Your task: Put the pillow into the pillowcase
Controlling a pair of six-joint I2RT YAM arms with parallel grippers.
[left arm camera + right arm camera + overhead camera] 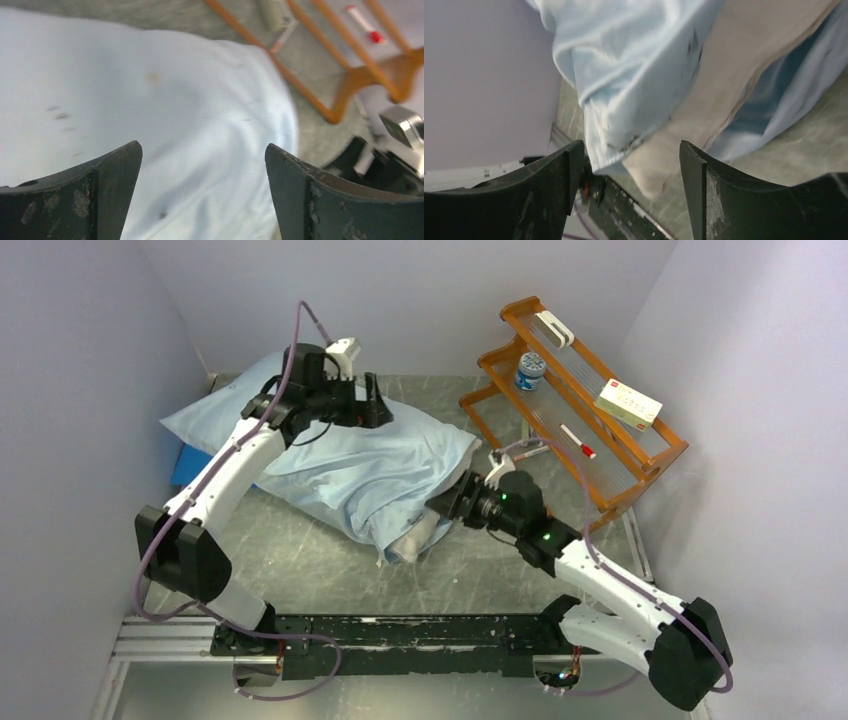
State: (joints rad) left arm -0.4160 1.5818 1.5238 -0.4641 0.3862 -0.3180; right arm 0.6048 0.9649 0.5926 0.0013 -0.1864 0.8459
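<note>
Left pincer (380, 400) spread over pillowcase (340, 465), right pincer (447, 507) near pillow (724, 75)

No legible text
The box (627, 402) on the rack (676, 445), upper right, bears red print too small to read.

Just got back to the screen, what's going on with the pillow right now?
The pillow is mostly inside the pillowcase, which lies across the table. The left gripper is open above the covered part, holding nothing. The right gripper is open at the mouth of the case, where a corner of the pillow pokes out past the hem. Neither arm grips anything, and that last corner is not yet tucked in.
</note>
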